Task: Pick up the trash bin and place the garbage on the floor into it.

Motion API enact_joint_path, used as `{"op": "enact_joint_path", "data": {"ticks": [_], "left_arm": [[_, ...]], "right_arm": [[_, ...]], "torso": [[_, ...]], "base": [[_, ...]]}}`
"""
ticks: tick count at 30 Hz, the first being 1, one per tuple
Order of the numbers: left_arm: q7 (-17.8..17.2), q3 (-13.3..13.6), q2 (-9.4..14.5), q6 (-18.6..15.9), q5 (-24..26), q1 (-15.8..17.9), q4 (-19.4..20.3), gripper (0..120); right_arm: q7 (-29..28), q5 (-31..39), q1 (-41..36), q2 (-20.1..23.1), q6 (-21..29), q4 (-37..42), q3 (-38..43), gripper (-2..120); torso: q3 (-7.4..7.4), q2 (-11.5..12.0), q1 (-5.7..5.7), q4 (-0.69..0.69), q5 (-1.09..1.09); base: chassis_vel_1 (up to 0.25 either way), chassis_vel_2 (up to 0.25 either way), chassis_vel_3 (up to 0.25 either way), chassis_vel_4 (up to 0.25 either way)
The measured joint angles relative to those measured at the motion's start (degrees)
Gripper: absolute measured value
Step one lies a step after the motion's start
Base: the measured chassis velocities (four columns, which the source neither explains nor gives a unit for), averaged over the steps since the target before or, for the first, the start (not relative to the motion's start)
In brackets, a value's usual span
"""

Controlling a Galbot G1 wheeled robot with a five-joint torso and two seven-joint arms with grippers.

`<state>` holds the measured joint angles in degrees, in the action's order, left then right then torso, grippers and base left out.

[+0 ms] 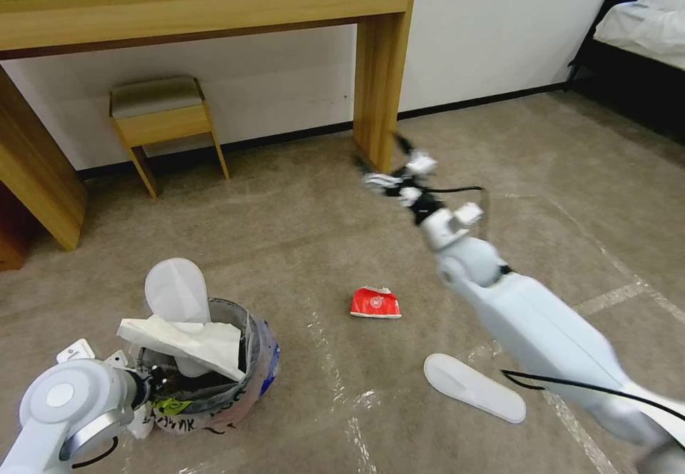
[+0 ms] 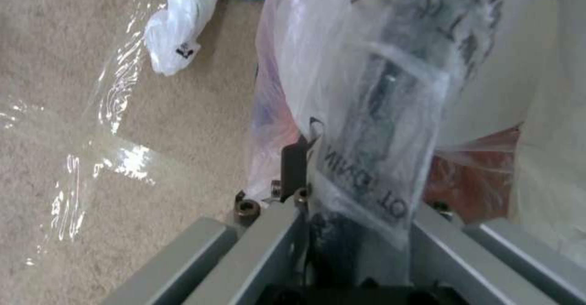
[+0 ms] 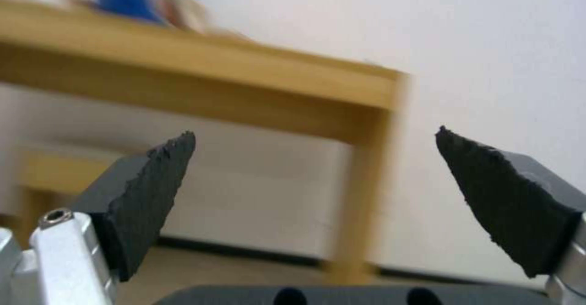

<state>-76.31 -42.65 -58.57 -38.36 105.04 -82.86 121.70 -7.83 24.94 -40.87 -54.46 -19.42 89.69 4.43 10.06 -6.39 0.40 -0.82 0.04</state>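
With the left claw [image 2: 342, 204] clamped only on the trash bin [image 1: 214, 374] rim at lower left, the overfilled slipper sole [image 1: 177, 290] could tip out, while the right claw [image 3: 314, 181] hangs apart mid-frame, far from the red carton [image 1: 375, 303].

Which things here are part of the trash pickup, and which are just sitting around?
Part of the job:
trash bin, gripped at its rim by the left gripper
red carton on the floor
slipper sole on the floor
right gripper, open, raised

Just there:
desk
stool
bed
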Motion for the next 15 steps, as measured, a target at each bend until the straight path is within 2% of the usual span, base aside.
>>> {"op": "enact_joint_path", "data": {"ticks": [2, 3, 5, 8, 12, 15], "left_arm": [[-0.11, -1.04, -0.34, 0.01, -0.02, -1.04, 0.91, 0], [-0.11, -1.04, -0.34, 0.01, -0.02, -1.04, 0.91, 0], [-0.62, -2.05, -0.88, 0.01, -0.03, -1.99, 2.17, 0], [-1.10, -1.93, -1.08, 0.02, 0.09, -1.93, 2.69, 0], [-1.24, -1.64, -1.12, 0.02, 0.10, -1.83, 2.73, 0], [-1.11, -1.46, -1.04, -0.14, 0.03, -1.86, 2.23, 0]], "right_arm": [[-2.94, -4.46, -6.23, -0.62, -0.85, 0.25, 5.84, 100], [-2.94, -4.46, -6.23, -0.62, -0.85, 0.25, 5.84, 100], [-4.29, -8.03, -10.68, -1.98, -1.60, 0.81, 10.29, 100], [-5.32, -12.17, -16.02, -3.52, -1.78, 3.04, 17.10, 100], [-5.97, -14.78, -19.73, -4.85, -1.89, 4.40, 21.21, 100], [-6.40, -17.47, -27.59, -7.15, -2.68, 6.22, 27.13, 100]], "torso": [[-0.01, 0.00, 0.00, -0.08, -0.02], [-0.01, 0.00, 0.00, -0.08, -0.02], [-0.01, 0.00, 0.00, 0.02, 0.03], [-0.02, -0.01, -0.01, 0.03, -0.07], [-0.02, 0.00, -0.01, -0.01, -0.02], [-0.01, 0.00, 0.00, 0.01, -0.02]], "base": [[0.000, 0.000, 0.000, 0.000], [0.000, 0.000, 0.000, 0.000], [0.000, 0.000, 0.000, 0.000], [0.000, 0.000, 0.000, 0.000], [0.000, 0.000, 0.000, 0.000], [0.000, 0.000, 0.000, 0.000]]}}
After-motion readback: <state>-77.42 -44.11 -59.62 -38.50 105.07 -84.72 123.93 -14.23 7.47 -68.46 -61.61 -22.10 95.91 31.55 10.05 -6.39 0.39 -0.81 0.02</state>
